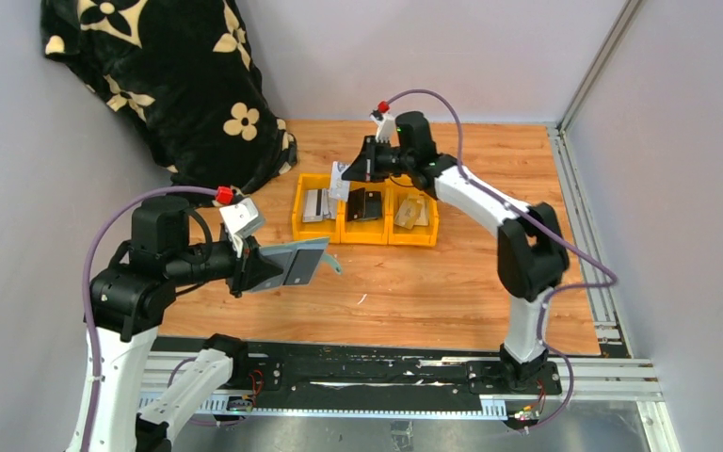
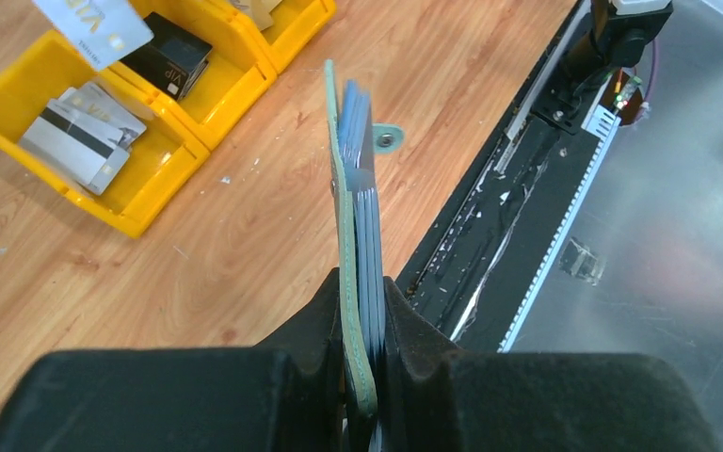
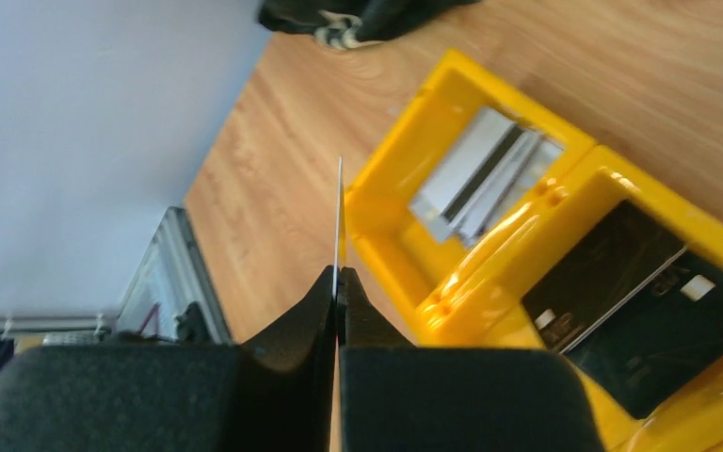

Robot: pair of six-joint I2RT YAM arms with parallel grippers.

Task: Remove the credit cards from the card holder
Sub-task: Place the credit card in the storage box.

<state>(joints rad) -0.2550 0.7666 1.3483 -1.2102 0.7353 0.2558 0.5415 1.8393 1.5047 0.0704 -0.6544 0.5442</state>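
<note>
My left gripper [image 1: 262, 268] [image 2: 362, 282] is shut on the grey-green card holder [image 1: 294, 266] [image 2: 346, 202]. It holds the holder off the table, edge-on in the left wrist view, with grey-blue pockets and the closing tab [image 2: 386, 139] showing. My right gripper [image 1: 358, 169] [image 3: 339, 275] is shut on a white credit card [image 1: 339, 181] [image 3: 340, 212] [image 2: 94, 28]. The card hangs over the left yellow bin [image 1: 315, 226] [image 3: 386, 202], which holds silver-white cards [image 2: 80, 137].
Three yellow bins stand in a row; the middle bin [image 1: 365, 231] holds black cards and the right bin [image 1: 414, 235] holds tan ones. A black floral blanket [image 1: 169, 85] lies at the back left. The arms' black base rail [image 1: 367, 372] runs along the near edge.
</note>
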